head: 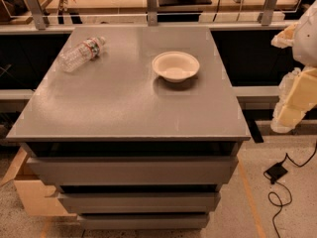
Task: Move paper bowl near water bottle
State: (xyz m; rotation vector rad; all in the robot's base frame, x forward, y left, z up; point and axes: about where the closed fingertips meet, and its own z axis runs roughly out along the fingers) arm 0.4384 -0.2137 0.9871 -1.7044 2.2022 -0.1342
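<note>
The paper bowl (175, 66) sits upright on the counter (124, 115), toward 3 o'clock from the counter's centre, rim up and accessible from above. The water bottle (80, 54) lies on its side toward 10 o'clock, well apart from the bowl, so it is liable to roll if bumped. The gripper (290, 108) hangs off the counter's edge at 3 o'clock, touching nothing; it is open. Judged status: transfer not yet begun. The bowl must travel toward 9 o'clock.
</note>
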